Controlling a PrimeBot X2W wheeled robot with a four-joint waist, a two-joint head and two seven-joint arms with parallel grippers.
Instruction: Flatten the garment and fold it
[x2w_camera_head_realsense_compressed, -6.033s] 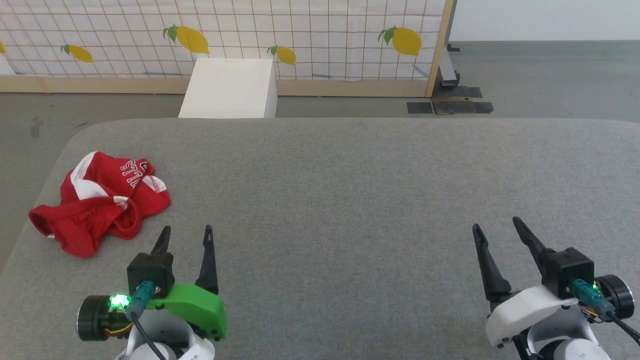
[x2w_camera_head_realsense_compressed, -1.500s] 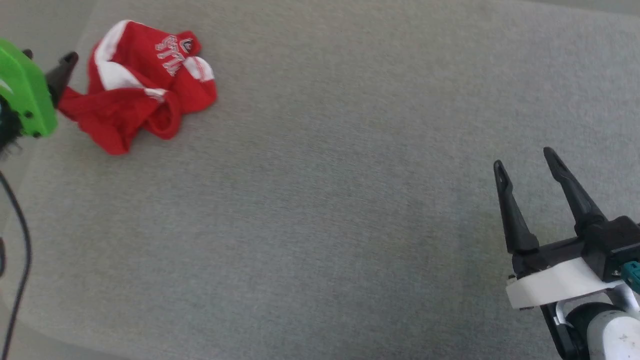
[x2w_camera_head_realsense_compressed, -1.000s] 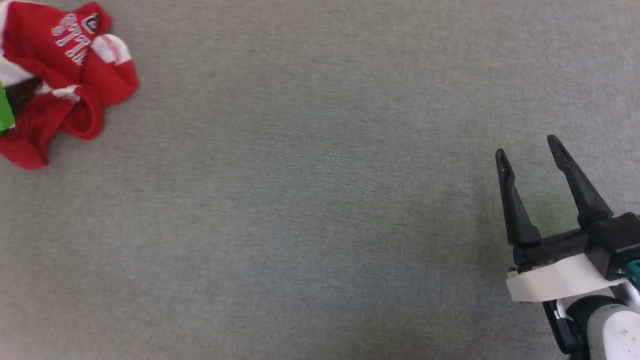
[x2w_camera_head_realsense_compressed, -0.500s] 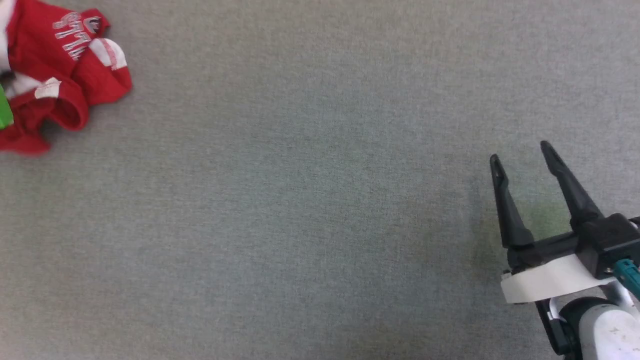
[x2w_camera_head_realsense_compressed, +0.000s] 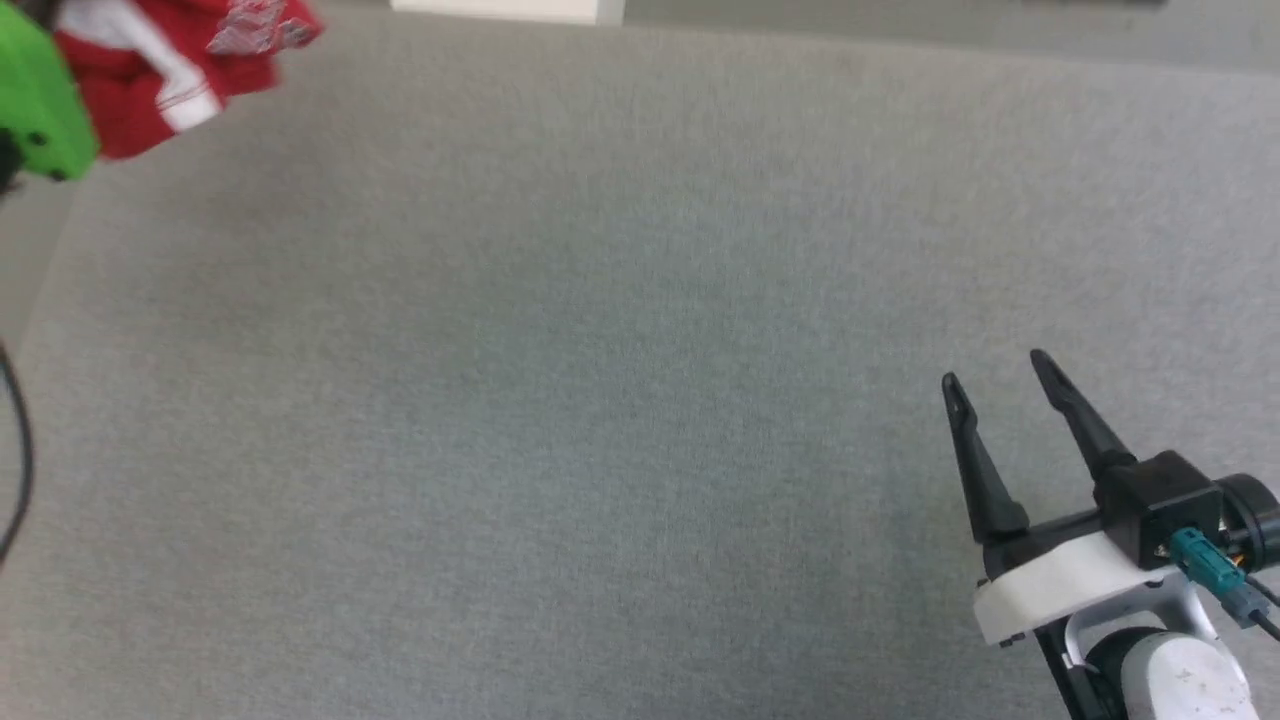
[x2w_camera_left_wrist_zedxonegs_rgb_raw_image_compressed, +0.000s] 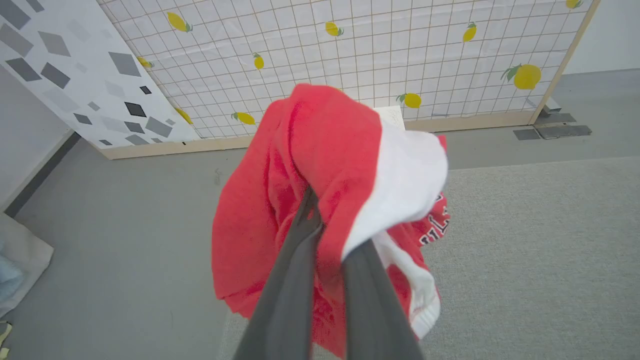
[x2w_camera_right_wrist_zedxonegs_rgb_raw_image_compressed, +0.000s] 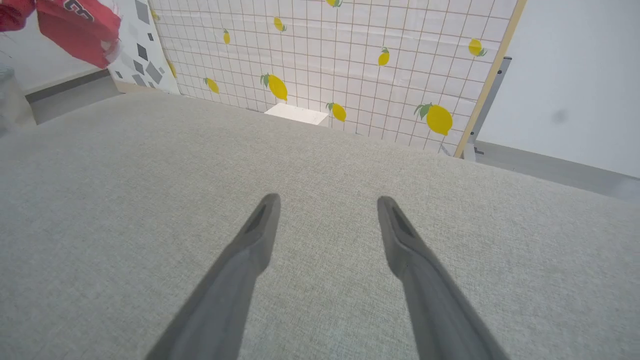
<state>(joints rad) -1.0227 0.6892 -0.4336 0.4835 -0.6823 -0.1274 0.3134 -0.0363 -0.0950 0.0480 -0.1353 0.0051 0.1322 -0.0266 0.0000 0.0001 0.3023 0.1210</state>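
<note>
garment (x2w_camera_left_wrist_zedxonegs_rgb_raw_image_compressed: 320, 150) hangs bunched in our clenched left gripper (x2w_camera_left_wrist_zedxonegs_rgb_raw_image_compressed: 327, 225) (right gripper (x2w_camera_head_realsense_compressed: 995, 368) spread, idle), seemingly thinly pinched, so it could slip.

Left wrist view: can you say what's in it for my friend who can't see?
The robot's left hand pinches a bunched pair of red soft-fabric shorts with white stripes, held up close to the camera. Below right lies a grey padded table, and behind stands a white grid screen printed with yellow lemons.

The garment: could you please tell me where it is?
Head view, top left: the garment hangs bunched in the shut left claw above the left edge of the table.
</note>
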